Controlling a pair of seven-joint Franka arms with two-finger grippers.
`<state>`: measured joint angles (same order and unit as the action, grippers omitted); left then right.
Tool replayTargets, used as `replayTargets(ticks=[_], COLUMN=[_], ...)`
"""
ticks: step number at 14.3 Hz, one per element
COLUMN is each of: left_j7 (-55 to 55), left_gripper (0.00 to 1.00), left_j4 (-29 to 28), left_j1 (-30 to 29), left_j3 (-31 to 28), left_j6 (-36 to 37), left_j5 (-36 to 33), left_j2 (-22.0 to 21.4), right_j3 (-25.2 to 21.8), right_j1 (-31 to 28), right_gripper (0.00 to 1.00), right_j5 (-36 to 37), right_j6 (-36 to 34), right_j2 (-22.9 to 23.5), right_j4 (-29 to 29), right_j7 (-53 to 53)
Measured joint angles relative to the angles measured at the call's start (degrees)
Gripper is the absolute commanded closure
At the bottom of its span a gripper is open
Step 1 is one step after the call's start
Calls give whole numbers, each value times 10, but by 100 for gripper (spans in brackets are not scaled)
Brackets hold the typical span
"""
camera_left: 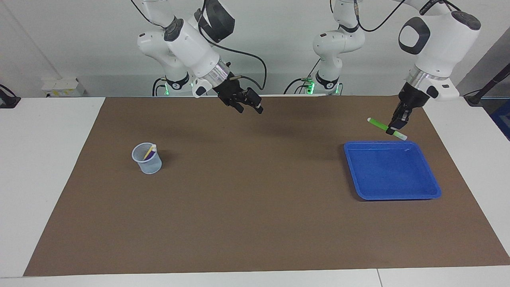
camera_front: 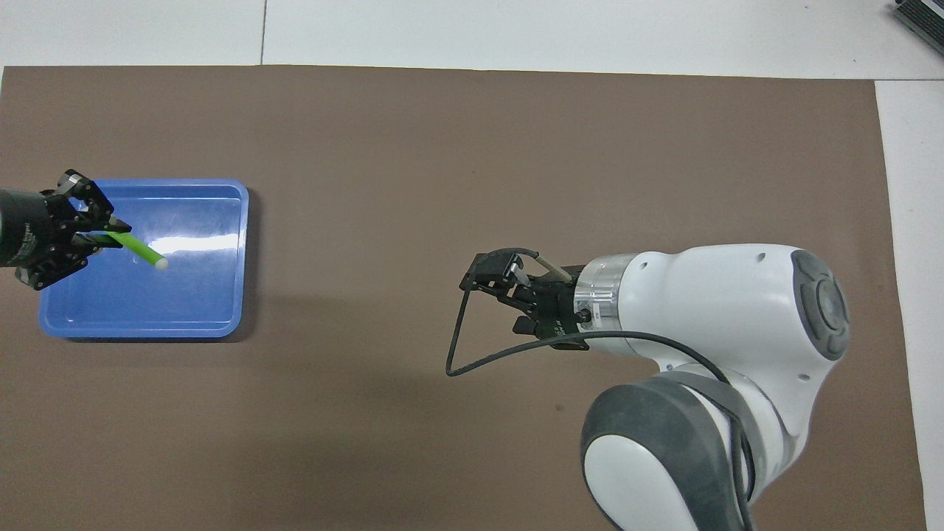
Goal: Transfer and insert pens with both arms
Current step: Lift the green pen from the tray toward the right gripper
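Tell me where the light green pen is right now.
The light green pen is in the air, clamped in the left end effector over the blue tray at the left arm's end of the table; in the overhead view its pale cap points toward the table's middle.

L pincer (camera_left: 394,128) raised, clamped; R pincer (camera_left: 249,108) raised, open, waiting.
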<state>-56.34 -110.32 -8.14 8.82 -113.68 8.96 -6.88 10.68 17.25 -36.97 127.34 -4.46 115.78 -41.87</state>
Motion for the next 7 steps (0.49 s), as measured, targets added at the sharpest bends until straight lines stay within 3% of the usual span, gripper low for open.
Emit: replayTargets(ticks=[7], left_j7=[-248], left_gripper=[100], left_j4=[0], left_j1=[69], left_j3=[0], left_j6=[0], left_j5=[1], left_j2=[-24], right_j3=[0], right_j1=[0], right_gripper=[0], right_j5=[0], right_j6=[0], right_j2=[0], right_j4=[2], right_j7=[0])
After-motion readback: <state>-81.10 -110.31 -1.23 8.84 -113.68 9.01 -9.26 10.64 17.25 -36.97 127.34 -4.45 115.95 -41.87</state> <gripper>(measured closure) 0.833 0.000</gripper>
